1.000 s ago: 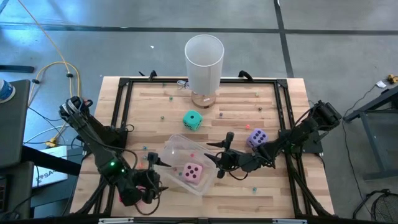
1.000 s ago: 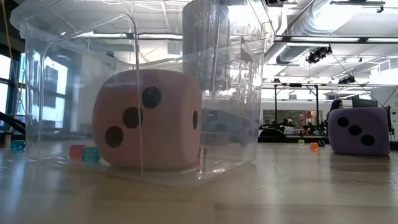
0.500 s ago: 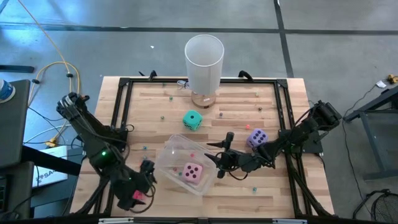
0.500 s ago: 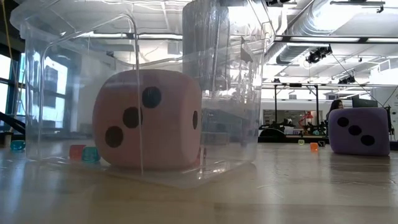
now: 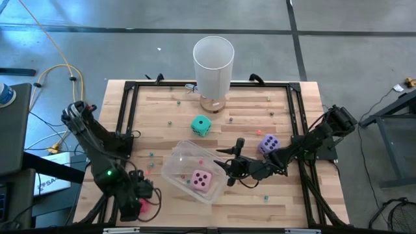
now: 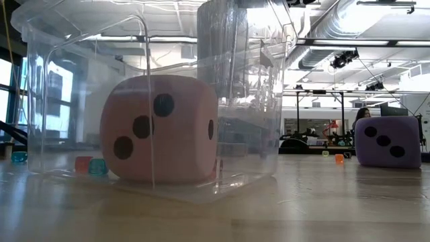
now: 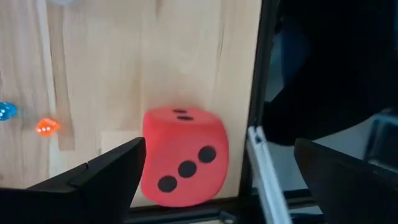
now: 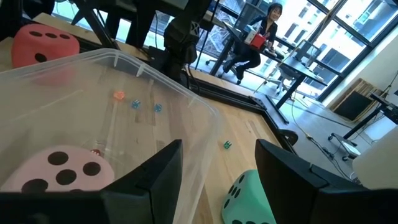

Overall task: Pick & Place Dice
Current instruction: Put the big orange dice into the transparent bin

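The red die (image 7: 183, 163) sits on the wood at the table's near left corner, beside the black frame rail. My left gripper (image 7: 219, 148) (image 5: 140, 201) hovers over it, open, with one finger on each side. The pink die (image 5: 200, 181) (image 6: 158, 129) lies inside the clear plastic container (image 5: 185, 156). My right gripper (image 5: 225, 166) (image 8: 219, 148) is open at the container's right rim. The teal die (image 5: 201, 125) and the purple die (image 5: 268, 144) (image 6: 388, 141) rest on the table.
A tall white cylinder (image 5: 213, 64) stands at the table's far edge. Tiny coloured beads (image 7: 46, 126) are scattered over the wood. A black frame (image 5: 127, 110) runs round the tabletop. A person (image 8: 264, 22) sits in the room beyond the table.
My left gripper has turned and moved well toward the table's near left corner, from beside the container's left rim to over the red die. The right arm and the other dice have kept still.
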`<action>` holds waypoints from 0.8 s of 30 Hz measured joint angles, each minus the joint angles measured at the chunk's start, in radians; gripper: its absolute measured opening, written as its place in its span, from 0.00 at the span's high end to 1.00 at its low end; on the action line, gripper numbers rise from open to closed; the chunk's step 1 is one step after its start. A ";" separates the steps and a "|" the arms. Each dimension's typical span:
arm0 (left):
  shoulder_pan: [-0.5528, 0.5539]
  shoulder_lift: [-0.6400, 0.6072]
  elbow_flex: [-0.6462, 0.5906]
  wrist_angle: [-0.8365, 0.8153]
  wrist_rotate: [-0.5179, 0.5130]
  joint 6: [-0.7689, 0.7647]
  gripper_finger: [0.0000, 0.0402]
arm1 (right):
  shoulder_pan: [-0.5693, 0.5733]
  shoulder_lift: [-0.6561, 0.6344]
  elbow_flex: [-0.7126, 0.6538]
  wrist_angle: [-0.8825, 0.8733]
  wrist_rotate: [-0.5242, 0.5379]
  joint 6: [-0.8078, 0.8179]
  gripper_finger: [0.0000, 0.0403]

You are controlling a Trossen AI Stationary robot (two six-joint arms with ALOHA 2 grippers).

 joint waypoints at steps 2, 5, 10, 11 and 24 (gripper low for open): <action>-0.020 0.026 0.000 -0.019 0.013 0.045 0.00 | -0.003 0.000 0.000 0.000 0.000 0.001 0.52; -0.043 0.059 0.000 -0.031 0.019 0.030 0.00 | -0.006 0.000 0.000 0.000 0.000 0.001 0.52; -0.080 0.100 0.000 -0.059 -0.002 -0.049 0.00 | -0.006 0.000 0.000 0.001 0.000 0.001 0.52; -0.087 0.105 -0.001 -0.072 -0.016 -0.064 0.00 | -0.006 0.000 0.000 0.001 0.000 0.001 0.52; -0.117 0.118 -0.001 -0.072 -0.041 -0.144 0.00 | -0.006 0.000 0.000 0.001 0.000 0.002 0.52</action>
